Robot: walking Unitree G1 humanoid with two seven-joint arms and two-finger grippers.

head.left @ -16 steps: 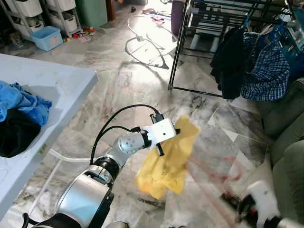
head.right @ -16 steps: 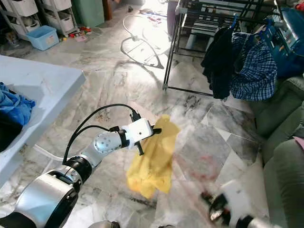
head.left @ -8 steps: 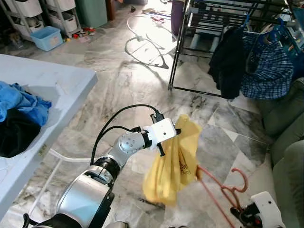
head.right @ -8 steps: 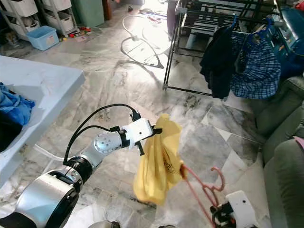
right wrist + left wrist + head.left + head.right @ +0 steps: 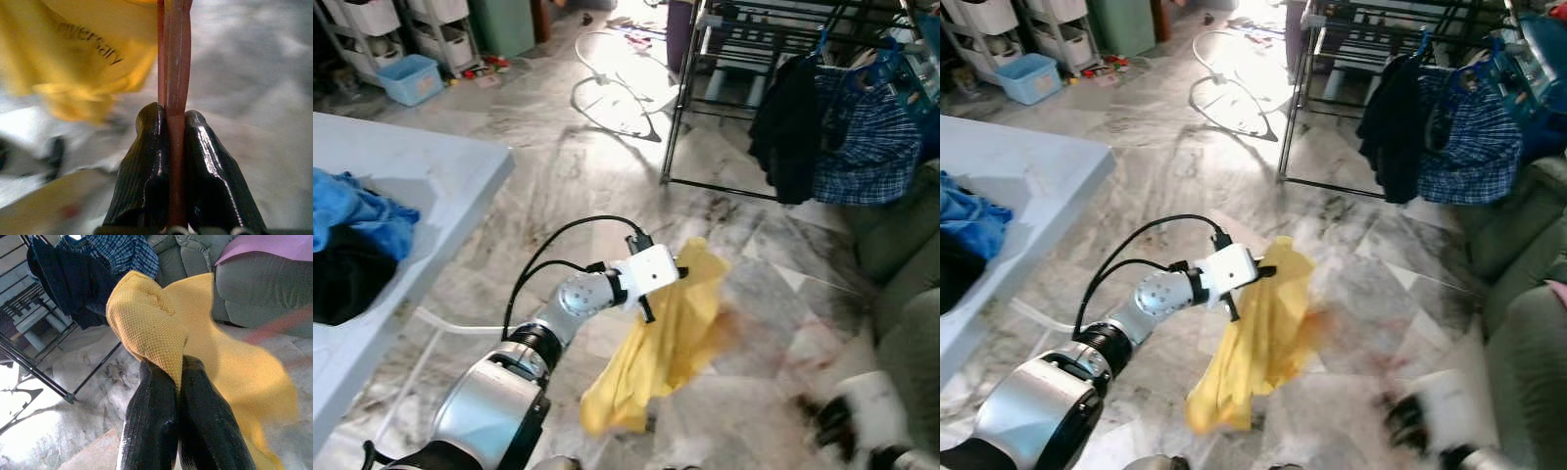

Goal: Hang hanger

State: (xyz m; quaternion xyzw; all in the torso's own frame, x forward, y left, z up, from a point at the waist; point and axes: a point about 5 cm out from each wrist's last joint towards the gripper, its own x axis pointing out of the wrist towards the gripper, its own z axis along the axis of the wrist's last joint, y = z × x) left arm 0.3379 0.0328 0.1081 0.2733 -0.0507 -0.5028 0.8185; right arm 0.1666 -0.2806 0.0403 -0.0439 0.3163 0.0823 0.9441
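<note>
Yellow shirt (image 5: pixel 658 343) hangs pinched in the left gripper (image 5: pixel 178 377) above the marble floor (image 5: pixel 568 176). Right gripper (image 5: pixel 168 117), a blur in the head views, is clamped on the red hanger (image 5: pixel 173 63), whose upper end is cut off.

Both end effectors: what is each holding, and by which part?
Left end effector pinches a fold of the yellow shirt; right end effector clamps the red hanger on its bar.
</note>
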